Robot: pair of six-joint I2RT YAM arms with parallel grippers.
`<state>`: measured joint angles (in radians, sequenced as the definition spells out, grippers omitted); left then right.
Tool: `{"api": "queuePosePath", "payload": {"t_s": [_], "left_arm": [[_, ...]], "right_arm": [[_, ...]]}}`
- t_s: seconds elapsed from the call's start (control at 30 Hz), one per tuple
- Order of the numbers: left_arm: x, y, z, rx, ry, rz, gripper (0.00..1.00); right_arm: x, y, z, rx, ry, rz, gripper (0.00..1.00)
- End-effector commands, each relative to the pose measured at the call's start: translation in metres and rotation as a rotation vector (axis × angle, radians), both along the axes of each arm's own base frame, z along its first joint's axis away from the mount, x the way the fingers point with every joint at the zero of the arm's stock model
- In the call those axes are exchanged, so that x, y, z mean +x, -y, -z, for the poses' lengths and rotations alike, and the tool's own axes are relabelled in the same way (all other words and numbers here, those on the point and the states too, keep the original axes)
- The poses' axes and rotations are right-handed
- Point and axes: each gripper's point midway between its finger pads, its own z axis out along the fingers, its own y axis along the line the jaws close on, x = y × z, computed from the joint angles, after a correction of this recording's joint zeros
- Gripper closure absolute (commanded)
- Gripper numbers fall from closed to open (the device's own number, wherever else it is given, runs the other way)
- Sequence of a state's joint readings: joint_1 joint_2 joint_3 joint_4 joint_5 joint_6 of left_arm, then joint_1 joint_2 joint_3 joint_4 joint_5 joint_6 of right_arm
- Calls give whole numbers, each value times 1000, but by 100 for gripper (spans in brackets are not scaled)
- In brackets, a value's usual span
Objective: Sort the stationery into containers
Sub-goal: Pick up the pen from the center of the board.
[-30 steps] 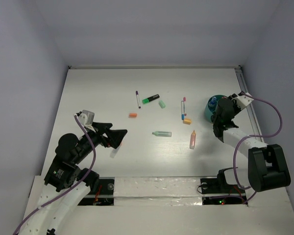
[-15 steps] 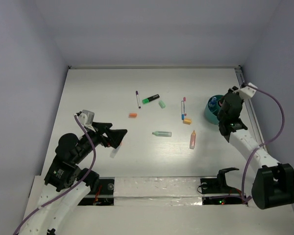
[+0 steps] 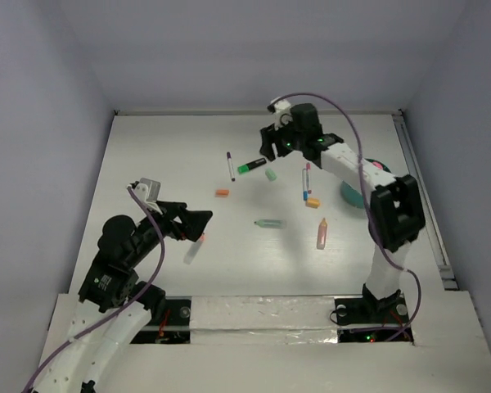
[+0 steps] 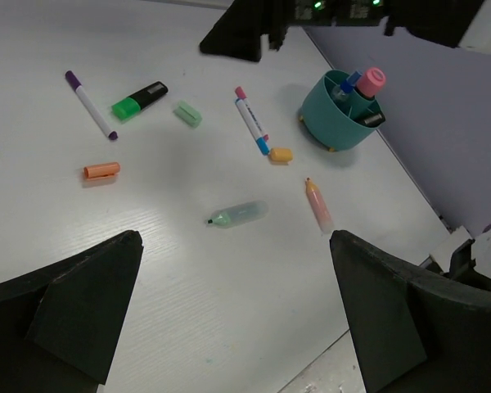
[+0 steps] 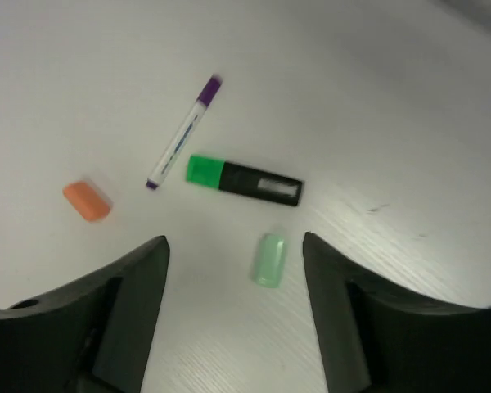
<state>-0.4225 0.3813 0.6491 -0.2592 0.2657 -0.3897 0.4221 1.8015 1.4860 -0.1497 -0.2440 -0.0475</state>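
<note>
Counter [image 3: 164, 147] with scattered stationery [image 3: 271, 223]. The right arm [image 3: 344, 164], over the teal tub [image 4: 323, 123] a moment ago, now reaches to far centre. The right fingers [image 5: 131, 311] are spread and empty above the green highlighter [image 5: 244, 180] and pale-green cap [image 5: 269, 259], so a new pick probably begins. The left fingers [image 4: 74, 311], also spread and empty, hover unchanged.
</note>
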Motion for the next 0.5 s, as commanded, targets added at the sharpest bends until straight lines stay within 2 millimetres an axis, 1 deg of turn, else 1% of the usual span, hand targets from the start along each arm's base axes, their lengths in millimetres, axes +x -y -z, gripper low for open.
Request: {"api": "queuePosePath", "payload": {"t_s": [0.0, 0.03, 0.07, 0.1, 0.13, 0.17, 0.2, 0.23, 0.27, 0.3, 0.33, 0.37, 0.4, 0.43, 0.47], "left_arm": [[10, -2, -13, -3, 60, -22, 1], [12, -4, -13, -1, 59, -31, 1], [12, -4, -13, 0, 58, -31, 1], [13, -6, -13, 0, 58, -40, 1], [15, -8, -13, 1, 60, -52, 1], [14, -9, -14, 0, 63, -52, 1], [16, -11, -14, 2, 60, -66, 1], [16, -11, -14, 2, 62, -65, 1], [19, -13, -13, 7, 60, -76, 1], [20, -13, -13, 7, 59, -76, 1], [21, -14, -13, 7, 58, -84, 1], [22, -14, -12, 10, 53, -84, 1], [22, -14, -10, 11, 50, -81, 1], [22, -13, -10, 11, 48, -81, 1], [25, -15, -9, 14, 43, -91, 1]], "right_arm": [[-20, -26, 51, -170, -137, -222, 25], [-18, -33, 56, -182, -141, -244, 18], [-14, -36, 73, -202, -171, -259, 16], [-6, -38, 66, -219, -150, -278, 15], [-5, -45, 69, -235, -151, -298, 15], [-9, -47, 95, -275, -217, -321, 14], [3, -50, 85, -291, -177, -331, 13], [4, -55, 92, -318, -182, -342, 13], [0, -55, 102, -353, -211, -350, 13], [3, -53, 123, -391, -233, -368, 12], [8, -59, 120, -404, -211, -373, 11], [7, -59, 127, -441, -217, -374, 10], [11, -57, 132, -469, -210, -381, 10], [10, -60, 144, -491, -218, -394, 10], [15, -59, 143, -507, -204, -388, 10]]}}
